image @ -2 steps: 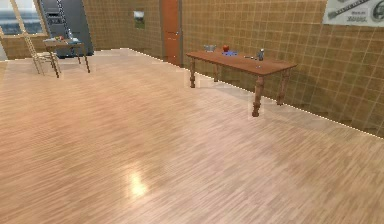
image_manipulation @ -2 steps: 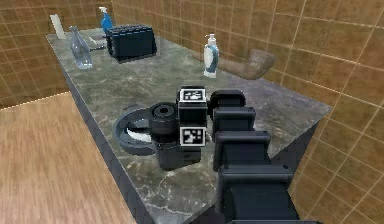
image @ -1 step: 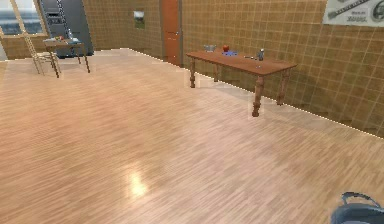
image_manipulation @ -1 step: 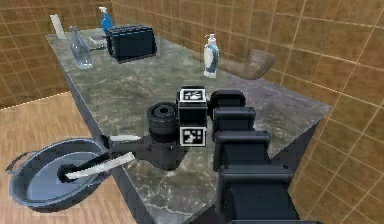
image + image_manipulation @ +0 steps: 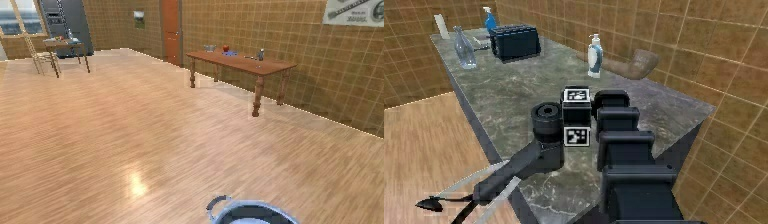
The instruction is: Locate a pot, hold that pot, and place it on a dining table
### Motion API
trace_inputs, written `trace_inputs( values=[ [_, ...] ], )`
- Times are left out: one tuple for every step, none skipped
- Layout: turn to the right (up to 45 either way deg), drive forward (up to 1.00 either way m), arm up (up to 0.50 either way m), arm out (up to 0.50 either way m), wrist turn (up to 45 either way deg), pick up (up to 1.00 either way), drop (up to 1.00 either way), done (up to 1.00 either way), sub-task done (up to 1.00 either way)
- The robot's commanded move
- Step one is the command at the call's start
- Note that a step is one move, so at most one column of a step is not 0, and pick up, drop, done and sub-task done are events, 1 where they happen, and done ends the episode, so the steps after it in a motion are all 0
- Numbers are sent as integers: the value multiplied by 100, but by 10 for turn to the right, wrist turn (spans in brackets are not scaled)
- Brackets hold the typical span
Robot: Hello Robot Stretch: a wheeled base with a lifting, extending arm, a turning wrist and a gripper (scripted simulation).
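The gripper (image 5: 436,202) hangs low off the counter's (image 5: 514,92) near edge, probably to stay clear of the toaster (image 5: 516,43) and soap bottle (image 5: 594,56) on it; whether it holds anything I cannot tell.

Fwd wide over floor (image 5: 120,130), side near counter (image 5: 514,90)

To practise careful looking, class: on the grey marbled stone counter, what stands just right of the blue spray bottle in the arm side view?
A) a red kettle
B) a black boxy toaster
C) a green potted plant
B: a black boxy toaster stands on the grey marbled stone counter beside the blue spray bottle, to its right in that view.
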Motion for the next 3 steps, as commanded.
trace_inputs(
  values=[
    [0, 0, 0, 0, -180, 0, 0, 0, 0],
    [0, 0, 0, -10, 0, 0, 0, 0, 0],
    [-450, 0, 0, 0, 0, 0, 0, 0, 0]
  ],
)
